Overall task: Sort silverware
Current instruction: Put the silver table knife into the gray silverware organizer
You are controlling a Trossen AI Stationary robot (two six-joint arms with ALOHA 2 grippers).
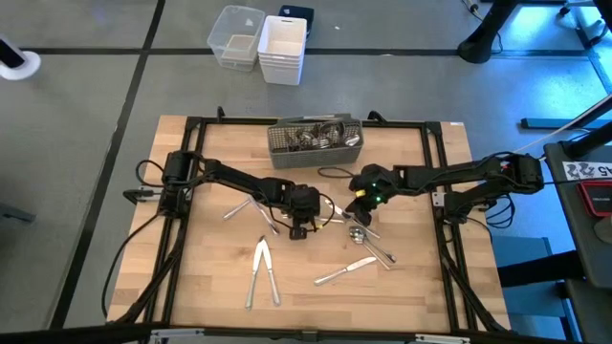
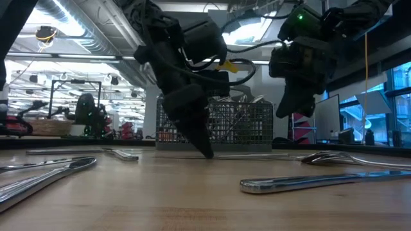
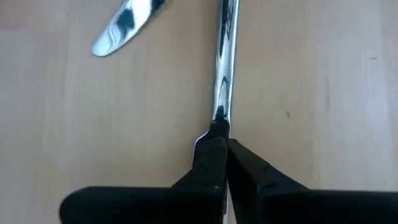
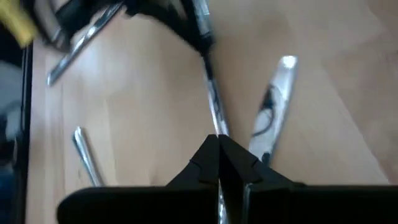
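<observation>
Steel knife handle (image 3: 224, 68) pinched in left gripper (image 3: 219, 134); right gripper (image 4: 217, 142) closed, knives (image 1: 262, 271) nearby.

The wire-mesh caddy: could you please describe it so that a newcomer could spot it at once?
Start at the wooden table and look to its far edge, midway between the two arms. There stands the caddy, a grey rectangular basket already holding some silverware. It is the only container on the table; the white bins sit on the floor beyond.

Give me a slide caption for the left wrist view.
Left gripper shut on a silver utensil handle lying on the wooden table, a knife blade nearby.
</observation>
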